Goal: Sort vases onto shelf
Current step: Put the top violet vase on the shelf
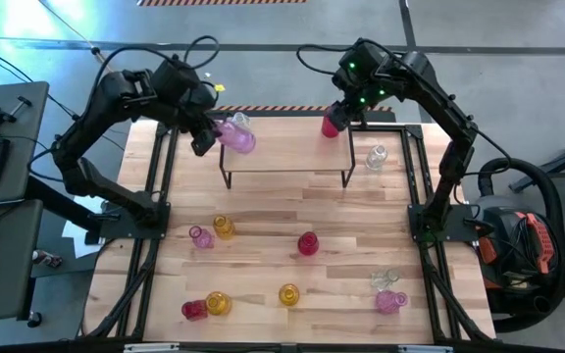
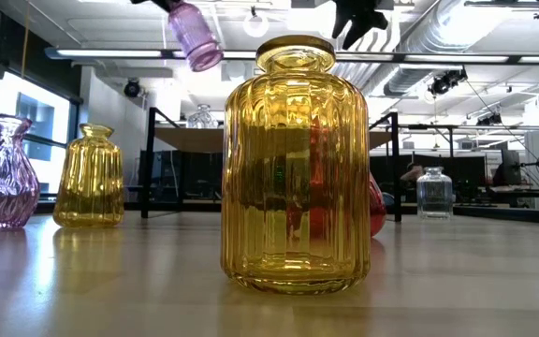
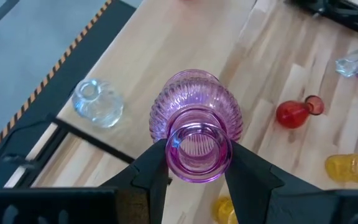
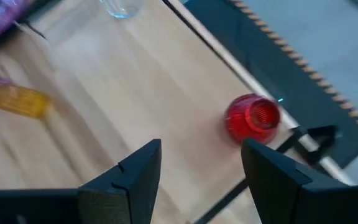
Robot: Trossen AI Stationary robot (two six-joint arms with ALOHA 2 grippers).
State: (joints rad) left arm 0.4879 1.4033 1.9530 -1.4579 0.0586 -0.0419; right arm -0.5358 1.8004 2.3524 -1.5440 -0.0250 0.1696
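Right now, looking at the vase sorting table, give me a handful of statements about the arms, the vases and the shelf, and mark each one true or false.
1. The left gripper is closed on the neck of a pink ribbed vase. True.
2. The right gripper is holding a red vase. False: its fingers are open and empty, and the red vase stands apart from them at the right end of the shelf.
3. A clear vase stands on the shelf near its left end. True.
4. Every vase is already on the shelf. False: many stand on the table in front of it.
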